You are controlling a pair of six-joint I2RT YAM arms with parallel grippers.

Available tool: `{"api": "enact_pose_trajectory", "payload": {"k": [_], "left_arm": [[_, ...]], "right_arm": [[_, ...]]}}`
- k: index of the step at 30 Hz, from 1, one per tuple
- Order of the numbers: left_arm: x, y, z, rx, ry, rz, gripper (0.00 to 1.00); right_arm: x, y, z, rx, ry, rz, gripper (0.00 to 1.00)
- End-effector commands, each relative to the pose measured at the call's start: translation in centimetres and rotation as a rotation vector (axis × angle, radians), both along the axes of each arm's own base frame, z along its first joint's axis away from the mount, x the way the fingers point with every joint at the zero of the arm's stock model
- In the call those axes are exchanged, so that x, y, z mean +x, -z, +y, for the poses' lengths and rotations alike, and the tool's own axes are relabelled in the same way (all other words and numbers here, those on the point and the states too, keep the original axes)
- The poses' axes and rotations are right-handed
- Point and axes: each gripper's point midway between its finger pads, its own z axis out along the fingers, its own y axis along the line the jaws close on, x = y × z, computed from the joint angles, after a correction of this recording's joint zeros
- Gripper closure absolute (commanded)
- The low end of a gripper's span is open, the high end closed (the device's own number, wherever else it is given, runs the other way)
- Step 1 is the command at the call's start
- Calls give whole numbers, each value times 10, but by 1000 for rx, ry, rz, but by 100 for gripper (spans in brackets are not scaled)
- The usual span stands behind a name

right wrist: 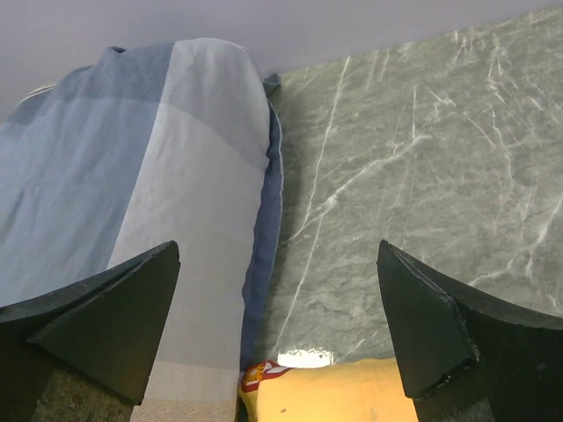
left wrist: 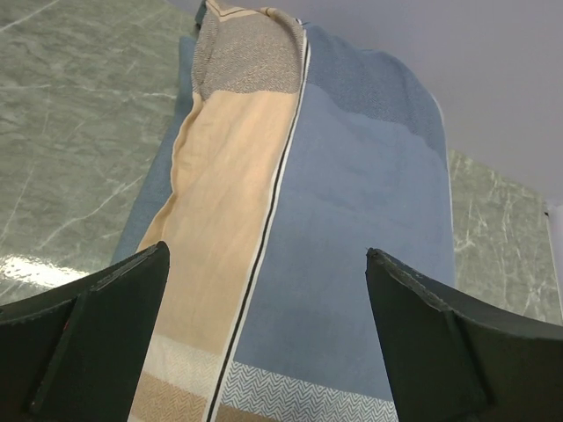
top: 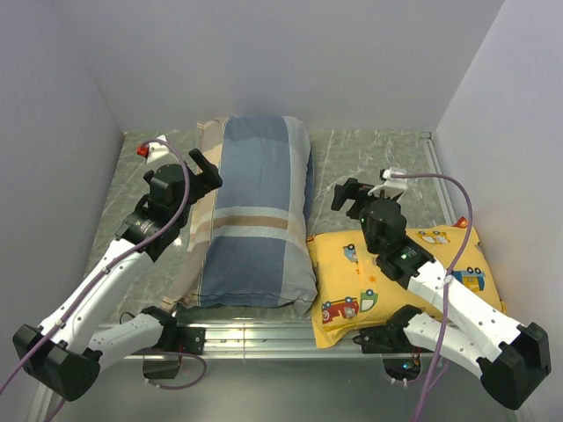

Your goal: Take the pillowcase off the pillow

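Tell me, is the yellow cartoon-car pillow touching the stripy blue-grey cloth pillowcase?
Touching. Top view: the yellow cartoon-car pillow presses against the blue-grey striped cloth pillowcase, no gap between.

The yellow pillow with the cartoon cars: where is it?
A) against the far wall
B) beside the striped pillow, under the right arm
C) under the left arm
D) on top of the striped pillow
B: the yellow pillow lies at the near right beside the pillowcase, with the right arm reaching over it.

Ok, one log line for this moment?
phase: pre-grasp | blue-grey striped cloth pillowcase: full, on green marble table | left pincer: open, over its left edge | right pincer: open, beside its right edge
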Motion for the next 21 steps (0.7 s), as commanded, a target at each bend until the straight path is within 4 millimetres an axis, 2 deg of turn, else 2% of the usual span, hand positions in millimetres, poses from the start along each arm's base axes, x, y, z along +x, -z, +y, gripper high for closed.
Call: {"api": "enact_pose_trajectory", "payload": {"k": [1, 6, 11, 13, 14, 15, 16, 17, 18, 19, 20, 21], "left_arm": [[-1, -11, 6, -7, -37, -18, 1], [-8, -11, 7, 1, -13, -31, 1], [-13, -9, 11, 1, -20, -20, 1], [-15, -3, 8, 3, -3, 3, 1], [-16, 0, 6, 2, 11, 12, 1], [-17, 6, 3, -3, 23, 28, 1], [-20, 12, -2, -10, 50, 52, 1], [-21, 16, -6, -17, 70, 67, 1], [-22, 26, -10, -18, 85, 90, 1], [-24, 30, -20, -27, 123, 99, 1], [-25, 35, -24, -40, 131, 109, 1], [-26, 45, -30, -41, 143, 133, 1]], "right_arm": [[3, -27, 5, 42, -6, -51, 0], [6, -22, 14, 16, -51, -34, 0], [9, -14, 35, -21, -155, -10, 0], [15, -10, 47, -37, -200, 3, 0], [19, 1, 58, -56, -241, 34, 0], [23, -3, 65, -56, -264, 35, 0], [26, 2, 72, -72, -287, 50, 0], [31, 20, 84, -90, -326, 101, 0], [37, 15, 92, -88, -344, 102, 0], [40, 21, 97, -101, -362, 127, 0], [46, 39, 105, -122, -376, 175, 1], [51, 34, 111, -115, -391, 170, 1]]}}
